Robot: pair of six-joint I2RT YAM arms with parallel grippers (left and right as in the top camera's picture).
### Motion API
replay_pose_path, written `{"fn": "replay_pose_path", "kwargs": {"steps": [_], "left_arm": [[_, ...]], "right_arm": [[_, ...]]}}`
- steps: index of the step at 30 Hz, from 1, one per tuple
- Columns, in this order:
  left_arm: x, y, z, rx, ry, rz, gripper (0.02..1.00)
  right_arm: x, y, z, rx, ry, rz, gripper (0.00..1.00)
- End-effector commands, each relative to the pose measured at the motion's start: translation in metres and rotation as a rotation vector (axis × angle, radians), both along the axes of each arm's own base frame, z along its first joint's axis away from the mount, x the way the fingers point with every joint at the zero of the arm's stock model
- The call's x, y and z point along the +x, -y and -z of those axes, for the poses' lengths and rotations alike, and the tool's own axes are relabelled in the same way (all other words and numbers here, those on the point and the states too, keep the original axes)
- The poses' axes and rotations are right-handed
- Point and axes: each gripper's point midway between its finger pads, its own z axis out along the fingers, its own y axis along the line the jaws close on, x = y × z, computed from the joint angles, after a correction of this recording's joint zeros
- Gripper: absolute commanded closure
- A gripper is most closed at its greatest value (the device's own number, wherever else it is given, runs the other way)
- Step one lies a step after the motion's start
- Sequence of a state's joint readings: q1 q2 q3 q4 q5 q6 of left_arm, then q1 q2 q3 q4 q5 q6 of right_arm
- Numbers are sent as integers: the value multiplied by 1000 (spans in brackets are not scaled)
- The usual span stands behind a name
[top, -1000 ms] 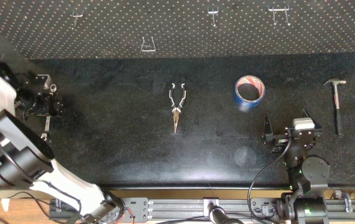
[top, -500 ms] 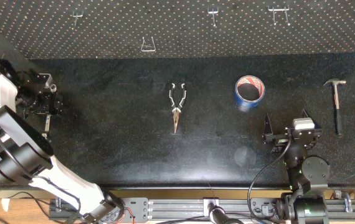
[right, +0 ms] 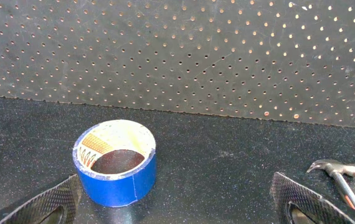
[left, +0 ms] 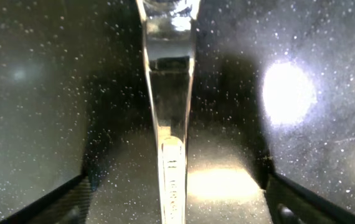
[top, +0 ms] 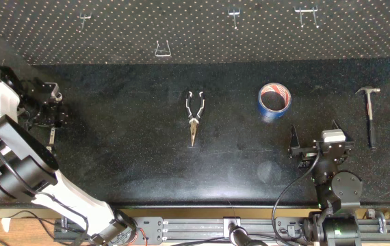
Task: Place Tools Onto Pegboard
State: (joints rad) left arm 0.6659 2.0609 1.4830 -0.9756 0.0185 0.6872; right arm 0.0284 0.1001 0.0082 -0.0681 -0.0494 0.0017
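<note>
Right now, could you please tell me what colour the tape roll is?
Blue outside, pale inside; the tape shows best in the right wrist view.

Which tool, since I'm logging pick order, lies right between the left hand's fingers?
The wrench, farthest left: its shiny shaft runs between the open fingers of the left hand. The pliers, tape roll and hammer lie farther right.

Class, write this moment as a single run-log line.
left gripper: open, straddling wrench on table | right gripper: open, facing tape roll | pliers, hammer: on table | pegboard hooks: bare
</note>
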Motion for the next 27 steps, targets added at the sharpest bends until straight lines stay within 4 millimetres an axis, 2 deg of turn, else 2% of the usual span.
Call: {"fn": "replay_pose_path", "kwargs": {"steps": [1, 2, 4, 5, 9, 12, 14, 16, 19, 20, 21, 25, 26, 27], "left_arm": [[-1, -2, 3, -1, -24, 9, 542], [-1, -2, 3, -1, -24, 9, 665], [-1, -2, 3, -1, -23, 8, 969], [0, -3, 3, 2, -21, -2, 989], [-2, -2, -3, 2, -21, -2, 991], [10, -10, -55, 83, 118, -167, 989], [10, -9, -103, 133, 226, -238, 989], [-4, 4, -150, 186, 311, -198, 989], [-25, 25, -195, 214, 399, -173, 989], [-28, 28, -200, 207, 424, -175, 989], [-27, 40, -208, 189, 522, -174, 989], [-12, 43, -217, 238, 839, -327, 989], [-8, 52, -219, 242, 899, -318, 989], [-2, 68, -222, 231, 953, -282, 989]], "right_arm": [[0, 0, 2, -12, -4, 4, 5], [0, 1, 2, -12, -4, 4, 1], [0, 1, 2, -12, -4, 4, 5], [0, 0, 2, -12, -4, 4, 5], [0, 0, 2, -12, -4, 4, 5], [0, 0, 2, -12, -4, 4, 5], [0, 0, 2, -12, -4, 4, 5], [0, 0, 2, -12, -4, 4, 5], [0, 0, 2, -12, -4, 4, 5], [0, 0, 2, -12, -4, 4, 5], [0, 0, 2, -12, -4, 4, 5], [0, 1, 2, -12, -4, 4, 5], [0, 1, 2, -12, -4, 4, 5], [0, 1, 2, -12, -4, 4, 5]]}}
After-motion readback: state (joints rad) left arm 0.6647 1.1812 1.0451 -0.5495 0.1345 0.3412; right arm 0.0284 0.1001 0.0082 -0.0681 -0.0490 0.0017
